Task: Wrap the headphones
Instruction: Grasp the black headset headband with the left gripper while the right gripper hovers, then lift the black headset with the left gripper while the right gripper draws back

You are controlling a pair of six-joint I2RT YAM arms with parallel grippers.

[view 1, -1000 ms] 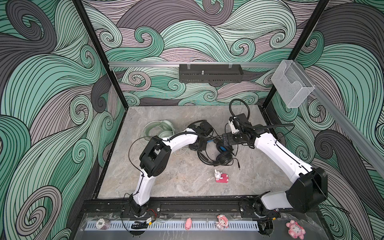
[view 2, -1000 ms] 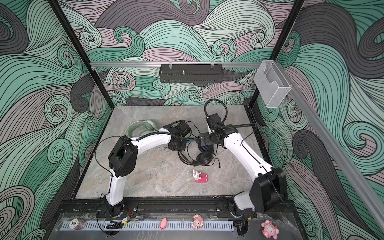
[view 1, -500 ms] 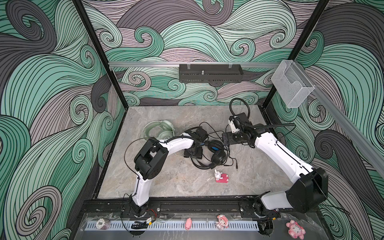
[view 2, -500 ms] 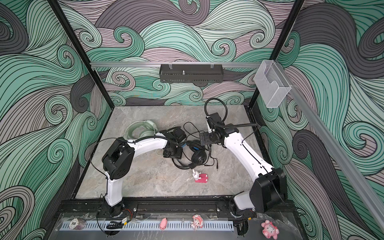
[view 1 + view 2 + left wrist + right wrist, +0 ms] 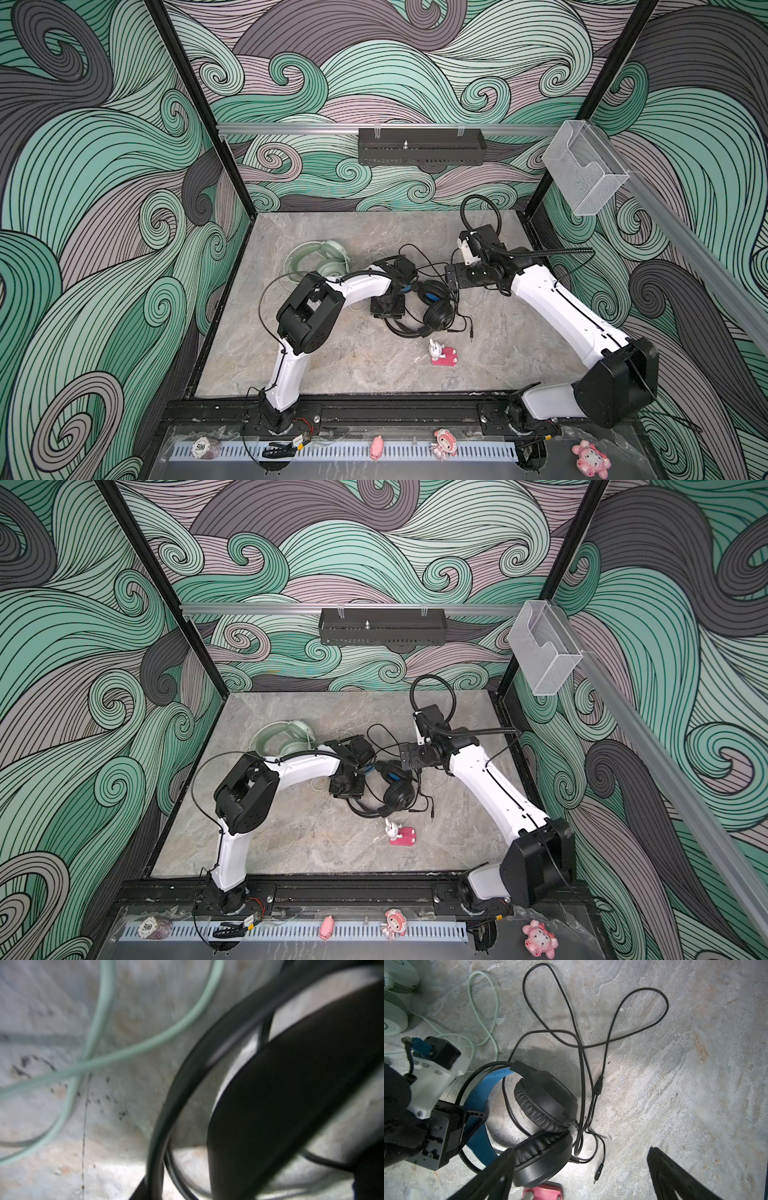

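— Left gripper (image 5: 387,309), status?
— Pointing down at the headband of the black over-ear headset with padded cups (image 5: 436,318). In the right wrist view one black finger (image 5: 472,1118) lies over the blue inner band (image 5: 477,1093). Gripping or only resting there: cannot tell. Its own wrist view is blurred, just dark arcs and a pale green cord (image 5: 145,1045) on stone.
— Right gripper (image 5: 452,283)?
— Jaws wide apart, holding nothing. Hovers just beside the headset, on its right in both top views, above the loose cable.
— Headset position?
— Middle of the grey marble-look tabletop (image 5: 353,370), between the two grippers. Cups touching each other. Thin black cable (image 5: 612,1022) unwound: loops sprawled on the table behind the cups, splitter (image 5: 598,1086) and jack plug (image 5: 598,1172) beside them.
— Second one?
— Pale mint-green over-ear headset (image 5: 328,257), back left, flat on the table, near the left forearm. The pale green cord trails loose under that arm.
— Anything else?
— Small pink toy stand with white rabbit figure (image 5: 444,356), near the cups on the front side, not touching them.
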